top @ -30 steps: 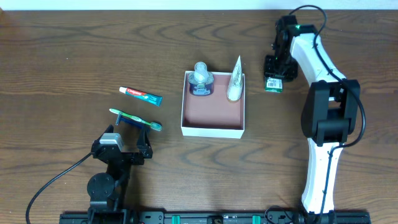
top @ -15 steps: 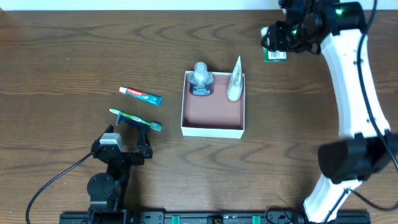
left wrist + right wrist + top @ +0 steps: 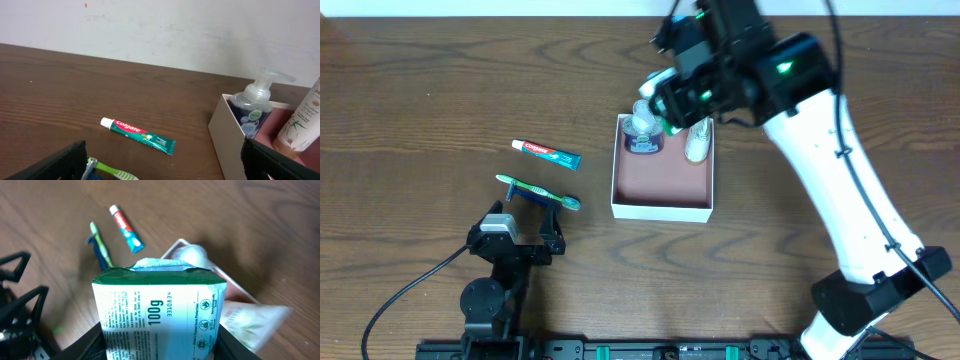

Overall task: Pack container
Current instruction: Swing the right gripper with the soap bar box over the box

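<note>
At the lower left of the overhead view the left gripper (image 3: 516, 232) is held above the table, its fingers spread wide with nothing between them. Just above it lie the toothbrush (image 3: 538, 190) and the toothpaste (image 3: 546, 153), both outside the box. The container (image 3: 661, 207) sits at the centre of the frame. A pump bottle (image 3: 643, 128) and a white tube (image 3: 697, 145) stand upright along its upper wall. Over that same wall hangs the right gripper (image 3: 672, 108), pinching a green-and-white packet (image 3: 160, 315) by its lower part.

The likely trouble is crowding. The packet hangs right above the two standing items, so lowered there it could knock the bottle's pump or tip the tube over, or catch on the rim. The bare half of the box, toward the bottom of the frame, looks the safer spot. The packet is held low, so it may also tilt on release. The right wrist view is blurred around the box, so the gap there cannot be judged.

The table (image 3: 420, 90) is dark brown wood grain, smooth and matte. Behind it, in the left wrist view, rises a plain pale wall (image 3: 160, 30) with faint scuffs.
</note>
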Robot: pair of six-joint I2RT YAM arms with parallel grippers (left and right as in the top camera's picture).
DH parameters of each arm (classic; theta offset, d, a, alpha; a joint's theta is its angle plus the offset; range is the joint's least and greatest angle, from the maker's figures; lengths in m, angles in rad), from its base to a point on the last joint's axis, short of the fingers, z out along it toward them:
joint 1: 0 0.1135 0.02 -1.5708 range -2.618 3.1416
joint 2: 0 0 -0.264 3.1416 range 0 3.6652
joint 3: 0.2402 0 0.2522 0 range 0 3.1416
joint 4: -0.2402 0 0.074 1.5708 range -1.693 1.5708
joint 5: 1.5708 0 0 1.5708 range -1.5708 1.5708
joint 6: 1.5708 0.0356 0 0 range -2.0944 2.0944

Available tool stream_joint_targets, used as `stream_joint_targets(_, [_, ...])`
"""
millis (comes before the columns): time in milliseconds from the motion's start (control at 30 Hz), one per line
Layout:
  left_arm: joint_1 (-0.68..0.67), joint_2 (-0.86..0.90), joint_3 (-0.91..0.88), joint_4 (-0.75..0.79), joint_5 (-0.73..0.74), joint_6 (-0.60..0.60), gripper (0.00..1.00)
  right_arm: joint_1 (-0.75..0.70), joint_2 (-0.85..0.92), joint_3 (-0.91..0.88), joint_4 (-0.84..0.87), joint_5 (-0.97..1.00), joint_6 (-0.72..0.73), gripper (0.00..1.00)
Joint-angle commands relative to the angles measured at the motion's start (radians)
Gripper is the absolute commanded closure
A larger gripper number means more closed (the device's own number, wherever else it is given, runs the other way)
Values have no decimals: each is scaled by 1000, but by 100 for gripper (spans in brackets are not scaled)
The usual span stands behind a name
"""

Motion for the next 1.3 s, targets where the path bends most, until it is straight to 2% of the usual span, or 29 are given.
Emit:
stream_joint_targets(0, [5, -5, -16, -36, 12, -2, 2, 64, 28, -24, 1, 74, -23, 68])
stream_joint_targets(167, [5, -5, -16, -36, 12, -2, 2, 119, 52, -73, -14, 125, -23, 69])
stream_joint_targets(400, [5, -5, -16, -36, 12, -2, 2, 145, 53, -247, 24, 127, 26, 69])
stream_joint_targets(600, [5, -5, -16, -36, 12, -2, 2, 171, 53, -399, 130, 127, 68, 69])
stream_joint_targets(933, [5, -5, -16, -36, 12, -2, 2, 196, 53, -549, 346, 185, 106, 69])
stream_joint_targets(1267, [5, -5, -16, -36, 12, -2, 2, 196, 53, -636, 482, 290, 265, 72])
